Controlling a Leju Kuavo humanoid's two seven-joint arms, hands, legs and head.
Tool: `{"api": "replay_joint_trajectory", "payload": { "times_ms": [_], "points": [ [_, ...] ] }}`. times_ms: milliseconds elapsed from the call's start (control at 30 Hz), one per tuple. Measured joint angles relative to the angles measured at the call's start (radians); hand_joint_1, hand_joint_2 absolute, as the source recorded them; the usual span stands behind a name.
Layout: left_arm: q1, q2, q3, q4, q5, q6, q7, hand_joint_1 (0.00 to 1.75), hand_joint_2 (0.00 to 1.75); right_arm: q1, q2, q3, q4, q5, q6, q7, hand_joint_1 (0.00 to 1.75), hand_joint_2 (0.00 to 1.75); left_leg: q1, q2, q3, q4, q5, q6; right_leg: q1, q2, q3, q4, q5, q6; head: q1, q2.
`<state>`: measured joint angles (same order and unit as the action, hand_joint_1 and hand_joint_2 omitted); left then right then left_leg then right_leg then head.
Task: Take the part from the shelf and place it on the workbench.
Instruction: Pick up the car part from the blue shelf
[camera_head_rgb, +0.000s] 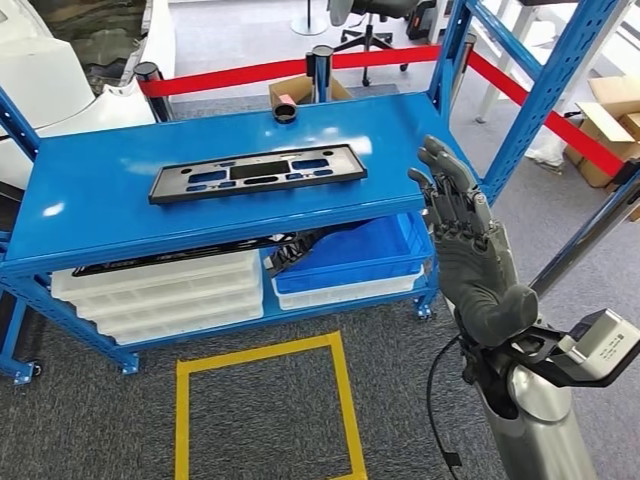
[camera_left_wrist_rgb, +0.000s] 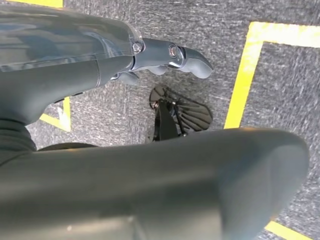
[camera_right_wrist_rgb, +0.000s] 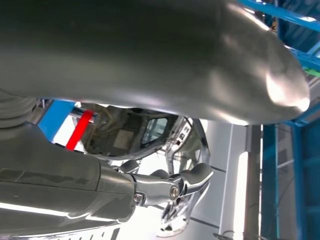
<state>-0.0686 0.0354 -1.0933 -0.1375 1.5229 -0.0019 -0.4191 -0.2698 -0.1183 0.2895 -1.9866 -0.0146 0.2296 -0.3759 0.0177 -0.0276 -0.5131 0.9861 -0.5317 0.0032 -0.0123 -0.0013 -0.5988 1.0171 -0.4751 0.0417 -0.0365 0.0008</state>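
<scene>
From the head view we see the part (camera_head_rgb: 257, 172) lying flat mid-shelf (camera_head_rgb: 90, 200), back from its front edge; our right robot hand (camera_head_rgb: 469, 250) is raised beside the shelf's right end, fingers apart, empty. At the left wrist, our left robot hand (camera_left_wrist_rgb: 158, 165) hangs over carpet, fingers apart, holding nothing.

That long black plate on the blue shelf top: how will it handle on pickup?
The black plate is long, thin and full of cutouts, so it probably flexes or tilts if lifted by one end. It lies flat on the glossy blue shelf top, so it may slide before a finger gets under. The right hand is raised, open and apart from it.
</scene>
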Motion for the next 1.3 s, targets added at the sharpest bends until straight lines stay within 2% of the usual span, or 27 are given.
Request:
{"api": "replay_joint_trajectory", "payload": {
  "times_ms": [33, 100, 133, 167, 200, 267, 300, 333, 367, 433, 500, 600, 633, 667, 700, 767, 800, 833, 867, 900, 967, 1000, 1033, 1067, 1200, 1300],
  "points": [
    [0.000, 0.000, 0.000, 0.001, 0.000, 0.000, 0.000, 0.00, 0.00, 0.002, -0.001, 0.001, -0.001, 0.000, -0.001, 0.000, 0.00, 0.00, 0.000, 0.000, 0.002, 0.001, -0.002, -0.006, 0.003, 0.000, 0.001, -0.006, -0.010, -0.012, 0.000, 0.000],
    [0.000, 0.000, -0.001, 0.001, 0.000, 0.000, 0.000, 0.00, 0.00, 0.008, -0.002, 0.002, -0.005, 0.001, -0.002, -0.001, 0.00, 0.00, 0.000, 0.002, 0.008, 0.006, -0.009, -0.017, 0.002, -0.001, 0.012, -0.014, -0.012, -0.031, -0.001, 0.000],
    [0.000, 0.000, -0.001, 0.001, 0.000, 0.000, -0.001, 0.00, 0.00, 0.009, -0.003, 0.002, -0.008, 0.001, -0.002, -0.002, 0.00, 0.00, 0.000, 0.005, 0.004, 0.024, -0.014, -0.020, 0.000, -0.002, 0.022, -0.017, -0.016, -0.038, -0.001, 0.000],
    [-0.002, 0.000, -0.001, 0.001, 0.000, 0.000, -0.001, 0.00, 0.00, 0.009, -0.003, 0.002, -0.011, 0.001, -0.002, -0.003, 0.00, 0.00, 0.001, 0.008, -0.014, 0.060, -0.025, -0.023, -0.001, -0.003, 0.032, -0.021, -0.020, -0.044, -0.002, 0.000],
    [-0.004, 0.000, -0.002, 0.001, 0.000, -0.001, -0.001, 0.00, 0.00, 0.010, -0.003, 0.002, -0.013, 0.002, -0.002, -0.003, 0.00, 0.00, 0.001, 0.011, -0.047, 0.117, -0.044, -0.026, -0.002, -0.003, 0.041, -0.024, -0.025, -0.049, -0.003, 0.000],
    [-0.004, 0.000, -0.004, 0.001, 0.000, -0.001, -0.001, 0.00, 0.00, 0.016, -0.003, 0.002, -0.014, 0.002, -0.002, -0.003, 0.00, 0.00, 0.001, 0.014, -0.139, 0.251, -0.087, -0.030, 0.000, -0.003, 0.056, -0.024, -0.039, -0.055, -0.004, 0.000],
    [-0.002, 0.000, -0.005, 0.002, 0.000, -0.001, -0.001, 0.00, 0.00, 0.021, -0.003, 0.002, -0.013, 0.002, -0.002, -0.003, 0.00, 0.00, 0.000, 0.015, -0.175, 0.292, -0.096, -0.030, 0.002, -0.002, 0.065, -0.024, -0.048, -0.056, -0.004, 0.000],
    [0.001, 0.000, -0.006, 0.002, 0.000, -0.001, -0.001, 0.00, 0.00, 0.023, -0.003, 0.002, -0.013, 0.003, -0.002, -0.003, 0.00, 0.00, 0.000, 0.015, -0.194, 0.297, -0.087, -0.028, 0.003, -0.001, 0.078, -0.024, -0.058, -0.056, -0.004, 0.000],
    [0.002, 0.000, -0.007, 0.002, 0.000, -0.001, -0.001, 0.00, 0.00, 0.025, -0.003, 0.002, -0.013, 0.003, -0.002, -0.003, 0.00, 0.00, -0.002, 0.016, -0.197, 0.266, -0.058, -0.025, 0.004, 0.000, 0.093, -0.024, -0.069, -0.055, -0.004, 0.000],
    [0.004, 0.001, -0.009, 0.003, 0.000, -0.002, -0.001, 0.00, 0.00, 0.027, -0.003, 0.002, -0.013, 0.003, -0.002, -0.004, 0.00, 0.00, -0.008, 0.019, -0.176, 0.148, 0.040, -0.009, 0.005, 0.000, 0.126, -0.025, -0.094, -0.050, -0.003, 0.000],
    [0.004, 0.003, -0.009, 0.005, 0.000, -0.001, 0.000, 0.00, 0.00, 0.029, -0.004, 0.002, -0.012, 0.003, -0.002, -0.005, 0.00, 0.00, -0.017, 0.024, -0.162, 0.068, 0.095, 0.004, 0.006, 0.000, 0.143, -0.029, -0.114, -0.040, -0.003, 0.000],
    [0.002, 0.004, -0.010, 0.006, 0.000, 0.001, 0.000, 0.00, 0.00, 0.030, -0.004, 0.001, -0.015, 0.005, -0.006, -0.008, 0.00, 0.00, -0.020, 0.024, -0.149, 0.051, 0.088, 0.016, 0.006, 0.000, 0.158, -0.033, -0.122, -0.025, -0.002, 0.000],
    [0.002, 0.004, -0.010, 0.007, 0.000, 0.002, -0.001, 0.00, 0.00, 0.029, -0.004, 0.001, -0.017, 0.005, -0.007, -0.011, 0.00, 0.00, -0.018, 0.023, -0.137, 0.045, 0.083, 0.021, 0.006, 0.000, 0.154, -0.014, -0.119, -0.021, -0.002, 0.000],
    [0.001, 0.005, -0.010, 0.007, 0.000, 0.002, -0.001, 0.00, 0.00, 0.028, -0.005, 0.000, -0.018, 0.004, -0.008, -0.012, 0.00, 0.00, -0.015, 0.022, -0.124, 0.039, 0.078, 0.026, 0.006, 0.000, 0.134, 0.026, -0.118, -0.016, -0.001, 0.000],
    [0.000, 0.005, -0.010, 0.008, 0.000, 0.002, -0.002, 0.00, 0.00, 0.029, -0.006, 0.000, -0.019, 0.004, -0.008, -0.013, 0.00, 0.00, -0.013, 0.021, -0.111, 0.034, 0.072, 0.030, 0.005, 0.000, 0.100, 0.084, -0.124, -0.011, -0.001, 0.000],
    [0.000, 0.006, -0.010, 0.009, 0.000, 0.001, -0.002, 0.00, 0.00, 0.032, -0.008, -0.001, -0.019, 0.004, -0.008, -0.014, 0.00, 0.00, -0.012, 0.019, -0.088, 0.032, 0.053, 0.034, 0.004, 0.000, 0.006, 0.213, -0.168, -0.005, -0.001, 0.000],
    [0.001, 0.006, -0.010, 0.009, 0.000, 0.001, -0.002, 0.00, 0.00, 0.034, -0.009, -0.002, -0.019, 0.004, -0.008, -0.014, 0.00, 0.00, -0.012, 0.018, -0.076, 0.032, 0.043, 0.034, 0.004, 0.000, -0.034, 0.252, -0.195, -0.003, -0.001, 0.000],
    [0.001, 0.005, -0.010, 0.009, 0.000, 0.001, -0.002, 0.00, 0.00, 0.036, -0.010, -0.002, -0.019, 0.004, -0.008, -0.014, 0.00, 0.00, -0.012, 0.016, -0.062, 0.032, 0.033, 0.034, 0.004, 0.000, -0.061, 0.263, -0.208, -0.003, -0.001, 0.000],
    [0.002, 0.005, -0.010, 0.009, 0.000, 0.002, -0.002, 0.00, 0.00, 0.037, -0.010, -0.003, -0.019, 0.004, -0.008, -0.014, 0.00, 0.00, -0.012, 0.014, -0.046, 0.032, 0.021, 0.033, 0.004, 0.001, -0.073, 0.239, -0.198, -0.004, -0.001, 0.000],
    [0.002, 0.006, -0.010, 0.009, 0.000, 0.002, -0.002, 0.00, 0.00, 0.038, -0.011, -0.004, -0.019, 0.004, -0.009, -0.014, 0.00, 0.00, -0.013, 0.012, -0.029, 0.032, 0.010, 0.032, 0.005, 0.001, -0.072, 0.188, -0.159, -0.007, -0.001, 0.000],
    [0.001, 0.005, -0.010, 0.009, 0.000, 0.004, -0.002, 0.00, 0.00, 0.043, -0.012, -0.008, -0.019, 0.004, -0.010, -0.014, 0.00, 0.00, -0.013, 0.006, -0.003, 0.031, -0.010, 0.025, 0.010, 0.003, -0.061, 0.070, -0.039, -0.017, -0.001, 0.000],
    [0.000, 0.005, -0.011, 0.009, 0.000, 0.005, -0.004, 0.00, 0.00, 0.046, -0.013, -0.011, -0.019, 0.004, -0.010, -0.014, 0.00, 0.00, -0.013, 0.004, 0.003, 0.030, -0.018, 0.019, 0.014, 0.004, -0.057, 0.034, 0.005, -0.024, -0.001, 0.000],
    [0.001, 0.004, -0.011, 0.009, 0.000, 0.005, -0.005, 0.00, 0.00, 0.049, -0.013, -0.014, -0.020, 0.004, -0.011, -0.014, 0.00, 0.00, -0.012, 0.002, 0.007, 0.030, -0.023, 0.013, 0.017, 0.006, -0.057, 0.017, 0.029, -0.031, -0.001, 0.000],
    [0.001, 0.004, -0.011, 0.009, 0.000, 0.006, -0.007, 0.00, 0.00, 0.051, -0.013, -0.017, -0.020, 0.005, -0.013, -0.014, 0.00, 0.00, -0.012, 0.000, 0.009, 0.030, -0.026, 0.010, 0.018, 0.008, -0.055, 0.014, 0.031, -0.033, -0.001, 0.000],
    [-0.001, 0.004, -0.011, 0.009, 0.000, 0.012, -0.009, 0.00, 0.00, 0.056, -0.013, -0.022, -0.024, 0.005, -0.019, -0.013, 0.00, 0.00, -0.013, 0.001, 0.014, 0.025, -0.027, 0.015, 0.017, 0.012, -0.049, 0.008, 0.032, -0.035, 0.000, 0.000],
    [-0.004, 0.004, -0.011, 0.009, 0.000, 0.012, -0.011, 0.00, 0.00, 0.067, -0.013, -0.028, -0.025, -0.002, -0.019, -0.007, 0.00, 0.00, -0.013, 0.001, 0.022, 0.009, -0.032, 0.012, 0.017, 0.013, -0.050, 0.008, 0.027, -0.040, 0.000, 0.000]
  ]
}}
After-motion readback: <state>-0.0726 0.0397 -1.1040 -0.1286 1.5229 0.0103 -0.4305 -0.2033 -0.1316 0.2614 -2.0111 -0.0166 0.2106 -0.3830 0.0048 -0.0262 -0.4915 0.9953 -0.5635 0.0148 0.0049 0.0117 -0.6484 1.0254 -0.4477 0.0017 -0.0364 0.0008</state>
